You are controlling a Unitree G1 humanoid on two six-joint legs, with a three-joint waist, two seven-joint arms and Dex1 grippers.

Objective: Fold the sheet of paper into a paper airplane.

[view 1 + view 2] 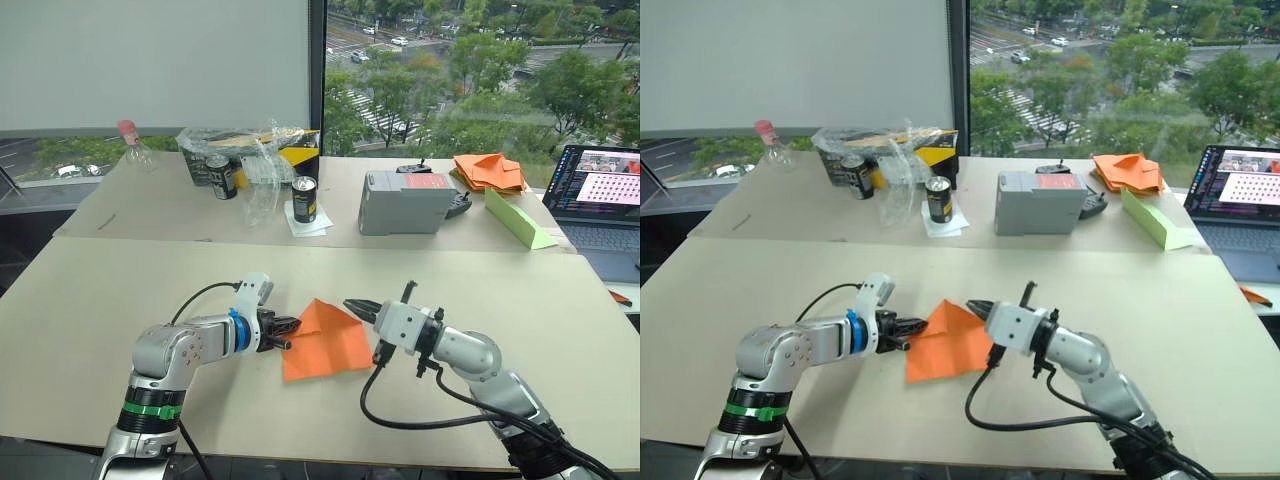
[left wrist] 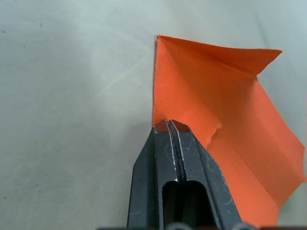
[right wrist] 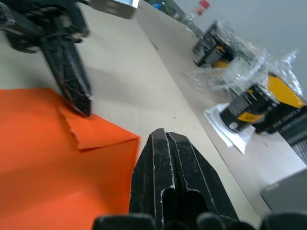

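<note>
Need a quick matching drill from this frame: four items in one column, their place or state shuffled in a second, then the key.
Items:
1. left tool
2. right tool
3. sheet of paper
4. heap of orange paper pieces

Place or state:
A. on the far table, beside the green paper wedge
B. shut, tips pressing the sheet's left edge
C. partly folded, flat on the near table
D. shut, tips over the sheet's top right edge

Pairs: 1-B, 2-D, 3-C, 4-A
</note>
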